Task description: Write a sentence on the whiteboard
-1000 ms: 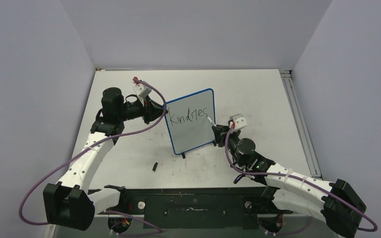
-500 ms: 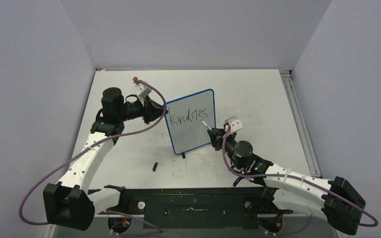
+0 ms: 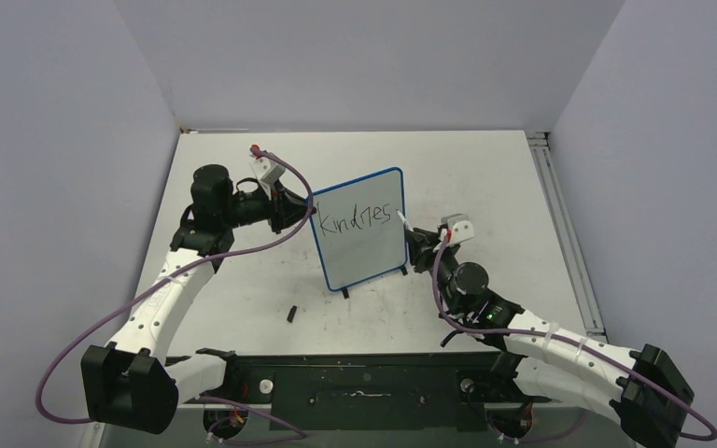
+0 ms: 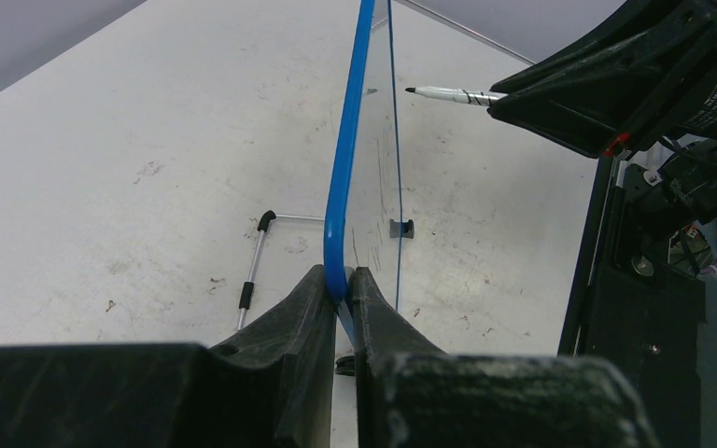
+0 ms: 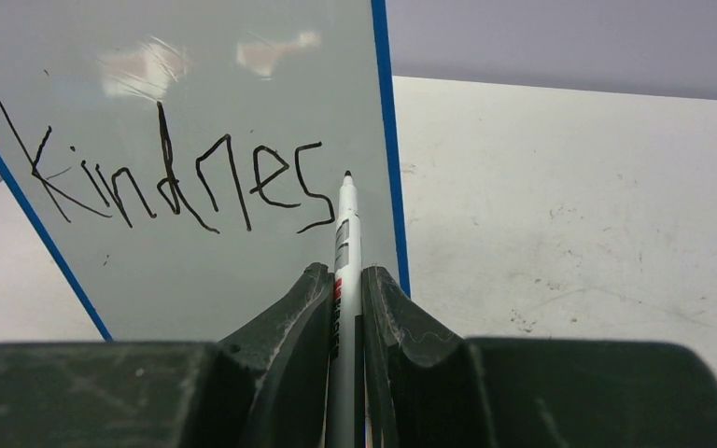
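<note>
Whiteboard [image 3: 359, 229] upright on table [image 3: 485, 177], left tool [image 4: 338, 280] clenched on its left edge. Right tool [image 5: 345, 275] grasps marker [image 5: 344, 219], tip by sentence [image 5: 177, 182] "Kindnes" near its right frame. Risk: no room, next letter runs off; hard press tilts board.

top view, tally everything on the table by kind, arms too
whiteboard: 1
marker: 1
small black loose piece: 1
robot arms: 2
total: 5
</note>
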